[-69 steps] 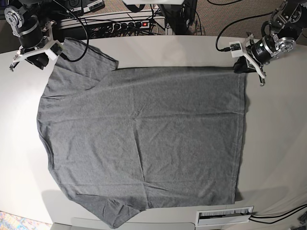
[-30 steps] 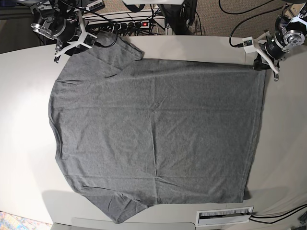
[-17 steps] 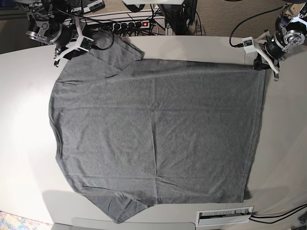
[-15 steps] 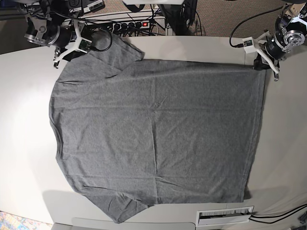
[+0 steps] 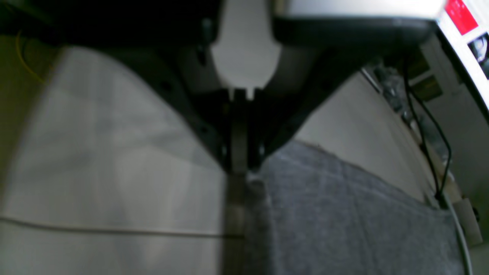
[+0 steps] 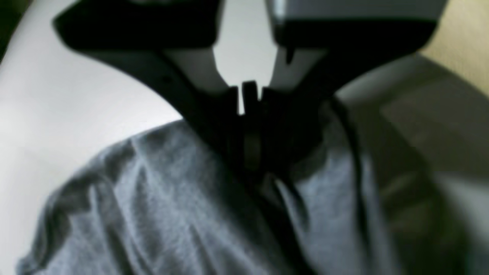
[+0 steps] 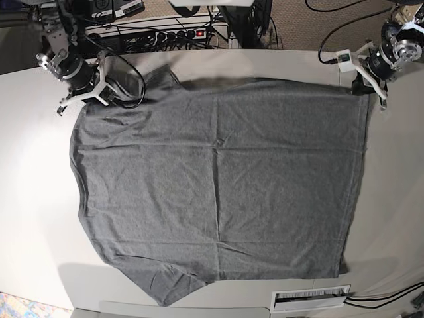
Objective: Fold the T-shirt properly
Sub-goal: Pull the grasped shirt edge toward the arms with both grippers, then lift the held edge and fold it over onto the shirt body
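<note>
- The grey T-shirt (image 7: 218,185) lies spread flat on the white table (image 7: 33,199); no fold is made yet.
- My left jaws (image 7: 361,87) pinch its hem corner.
- My right jaws (image 7: 99,93) are closed on the sleeve and shoulder cloth.
- All folding remains.

The base view looks straight down on the whole T-shirt (image 7: 218,185). Each wrist view sits low and close (blurred) over one far corner, sharing that corner with the base view.
</note>
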### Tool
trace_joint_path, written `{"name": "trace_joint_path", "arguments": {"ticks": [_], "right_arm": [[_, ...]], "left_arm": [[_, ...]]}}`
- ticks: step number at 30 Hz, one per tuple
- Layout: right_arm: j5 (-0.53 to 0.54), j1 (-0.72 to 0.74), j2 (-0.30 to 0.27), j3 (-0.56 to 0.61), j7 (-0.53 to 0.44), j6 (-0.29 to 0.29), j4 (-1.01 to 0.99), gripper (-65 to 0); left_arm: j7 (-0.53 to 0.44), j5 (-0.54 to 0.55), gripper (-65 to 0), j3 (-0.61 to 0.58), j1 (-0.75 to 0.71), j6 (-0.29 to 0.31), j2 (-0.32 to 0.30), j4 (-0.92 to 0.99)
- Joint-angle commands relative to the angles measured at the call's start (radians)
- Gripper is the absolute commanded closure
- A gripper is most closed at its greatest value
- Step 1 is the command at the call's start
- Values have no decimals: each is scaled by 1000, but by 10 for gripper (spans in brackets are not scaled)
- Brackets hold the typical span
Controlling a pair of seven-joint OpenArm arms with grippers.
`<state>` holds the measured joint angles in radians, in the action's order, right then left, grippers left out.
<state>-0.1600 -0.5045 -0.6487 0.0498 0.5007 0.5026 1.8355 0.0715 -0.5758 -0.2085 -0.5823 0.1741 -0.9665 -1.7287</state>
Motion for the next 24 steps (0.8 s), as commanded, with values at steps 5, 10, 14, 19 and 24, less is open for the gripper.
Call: {"name": "trace_joint_path", "arguments": {"ticks": [5,10,14,19,24], "right_arm": [[23,6,-22,1,37,43,4,0],[110,5,-22,1,158,44,37,0],[149,-10,-24,1,261,44,117,0],[143,-93,-30,1,270,43,220,0],[141,-176,-30,-34,303,44,296,0]], "left_arm": [[8,14,0,-11,-19,96,-14,11],[11,14,0,-11,-21,96,-14,11],[23,14,0,-11,-23,97,-14,11],[45,-27,0,-11,-62,95,-21,10],[76,-101,0,-11,-147,21,-20,-16]]}}
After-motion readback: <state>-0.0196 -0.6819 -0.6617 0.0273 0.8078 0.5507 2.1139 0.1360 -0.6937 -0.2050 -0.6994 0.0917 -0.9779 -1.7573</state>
